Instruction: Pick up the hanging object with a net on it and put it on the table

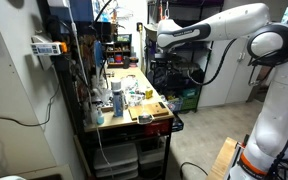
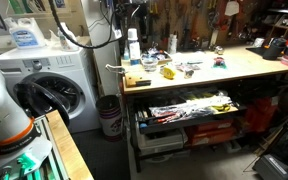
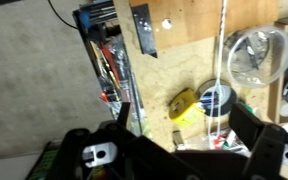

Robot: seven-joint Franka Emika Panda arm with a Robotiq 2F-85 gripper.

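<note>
Showing the netted object (image 3: 256, 55) in the wrist view: round, pale and see-through, ringed by a thin rim, with any mesh too blurred to make out. Sits at the upper right of that view against bare plywood, just right of a thin white cord (image 3: 221, 60) and above a dark roll of tape (image 3: 217, 100); cannot tell whether hanging or lying flat. Small but visible in the second exterior view. Reaches out level from a tall white column at the edge of the scene, with the arm (image 1: 224, 25) bent at a rounded elbow and stretched over the bench (image 1: 149, 122). Carries the hand (image 3: 182, 128) high above the wooden top, looking down, dark fingers (image 3: 124, 115) spread wide apart and holding nothing. Smooth glossy shells on the arm, matte black on the hand. Pale raw plywood on the bench, crowded with small bottles and tools; a lumpy yellow object (image 3: 184, 105) just left of the tape. Below, an open shelf (image 2: 189, 105) stuffed with oddments, and beside it a white washing machine (image 2: 59, 85) with a round dark door.
</note>
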